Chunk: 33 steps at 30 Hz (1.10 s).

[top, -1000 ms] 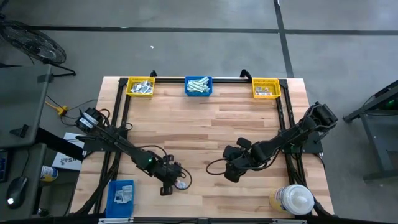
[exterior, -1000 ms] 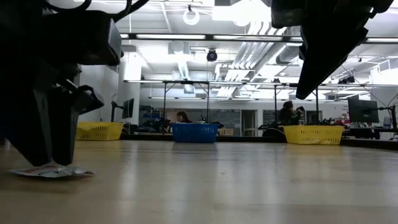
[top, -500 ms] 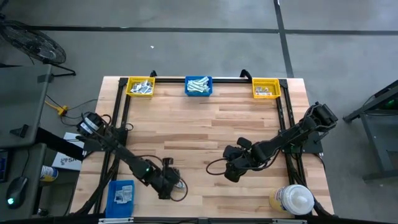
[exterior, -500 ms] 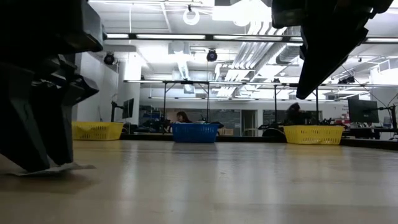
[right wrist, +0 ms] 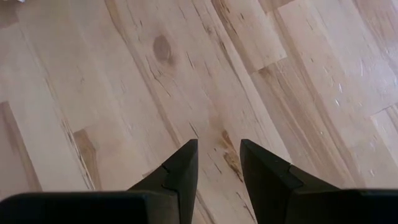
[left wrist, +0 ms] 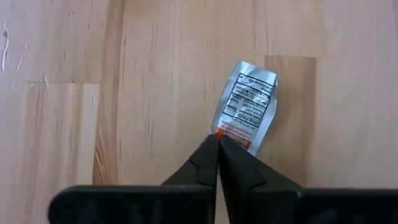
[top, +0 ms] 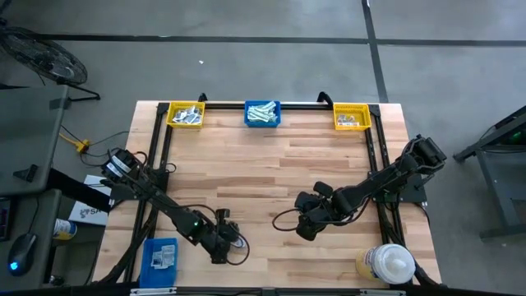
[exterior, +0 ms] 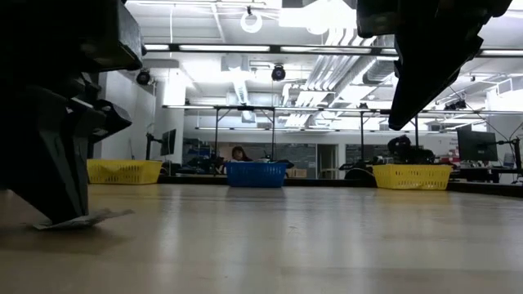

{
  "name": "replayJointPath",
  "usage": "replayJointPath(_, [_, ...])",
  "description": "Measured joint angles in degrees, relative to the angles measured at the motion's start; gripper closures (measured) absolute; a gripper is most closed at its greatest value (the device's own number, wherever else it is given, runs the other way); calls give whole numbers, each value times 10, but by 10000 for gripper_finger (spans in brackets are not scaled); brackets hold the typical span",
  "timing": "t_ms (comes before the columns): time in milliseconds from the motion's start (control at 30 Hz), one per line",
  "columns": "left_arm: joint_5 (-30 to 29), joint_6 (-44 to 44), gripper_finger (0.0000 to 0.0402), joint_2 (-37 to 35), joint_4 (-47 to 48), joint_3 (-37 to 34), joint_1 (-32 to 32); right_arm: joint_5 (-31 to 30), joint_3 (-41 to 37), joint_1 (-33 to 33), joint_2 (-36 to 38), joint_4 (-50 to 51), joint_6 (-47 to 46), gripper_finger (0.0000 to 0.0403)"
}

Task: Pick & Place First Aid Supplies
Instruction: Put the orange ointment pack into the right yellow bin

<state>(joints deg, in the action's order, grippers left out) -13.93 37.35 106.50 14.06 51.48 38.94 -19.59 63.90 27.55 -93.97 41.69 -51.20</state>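
At the lower left of the high view, the left gripper [top: 226,244] is down at the wooden table [top: 271,164], fingers pinched together on the near edge of a first aid packet [left wrist: 245,106]. The left wrist view shows the silver-white packet with dark print and a red band lying flat on the wood, its end caught between the closed fingertips [left wrist: 211,149]. In the low view the packet [exterior: 82,219] rests on the table under the gripper. The right gripper [top: 307,226], lower centre-right, hangs above bare wood with its fingers [right wrist: 180,168] parted and holding nothing. Along the upper table edge stand a left yellow bin [top: 186,114], a blue bin [top: 262,113] and a right yellow bin [top: 351,117], each containing packets.
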Motion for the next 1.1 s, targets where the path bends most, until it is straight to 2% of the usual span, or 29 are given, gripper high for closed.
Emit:
replayJointPath(200, [-2, 25, 400, 1, -8, 0, 0, 5, 0, 0, 0, -9, 0, 289])
replayJointPath(433, [-37, 49, 401, -23, 9, 23, -2, 7, 0, 0, 0, -41, 2, 289])
replayJointPath(600, [-71, 32, 402, -33, 73, 68, -14, 6, 0, 0, 0, -76, 12, 289])
replayJointPath(800, [-132, -13, 401, -35, 119, 137, -27, 6, 0, 0, 0, -152, 35, 289])
replayJointPath(1100, [-278, -66, 401, -36, 241, 252, -55, 45, 0, -3, 0, -264, 76, 289])
